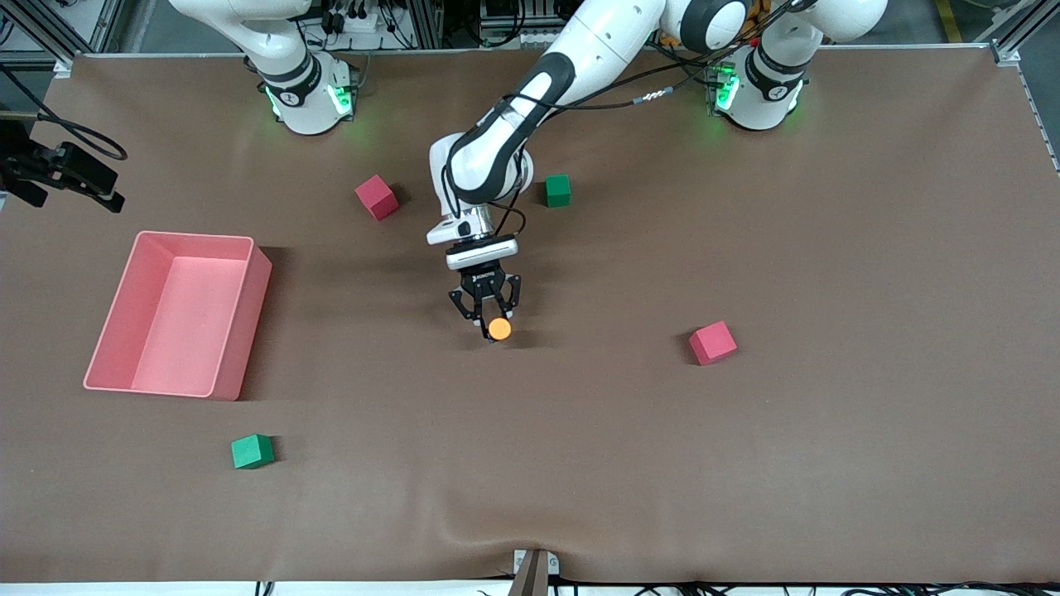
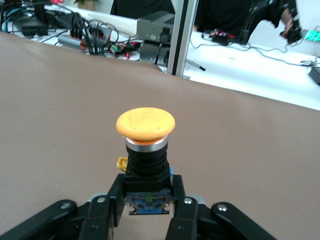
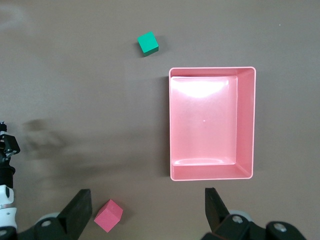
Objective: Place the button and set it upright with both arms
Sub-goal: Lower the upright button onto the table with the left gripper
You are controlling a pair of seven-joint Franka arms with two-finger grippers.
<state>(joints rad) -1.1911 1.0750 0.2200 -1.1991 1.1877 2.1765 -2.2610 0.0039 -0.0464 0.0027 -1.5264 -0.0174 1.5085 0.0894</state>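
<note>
Button is held at its black body and bluish base between the fingers of the left gripper, orange cap pointing away from the wrist, low over the middle of the counter; the base is clear of the counter. Main risk, as judged: the hold sits low on a short, top-heavy part, so a release before the base is flat, or any tilt in the wrist, could tip it onto its side or let it roll. A small yellow tab beside the body could also snag a finger as they part. The fingers press both sides of the body, with the cap clear above them. Near to far otherwise: a green cube, a red cube, a pink bin, then a second red cube and green cube. The right gripper waits high above the bin, fingers spread and holding nothing.
</note>
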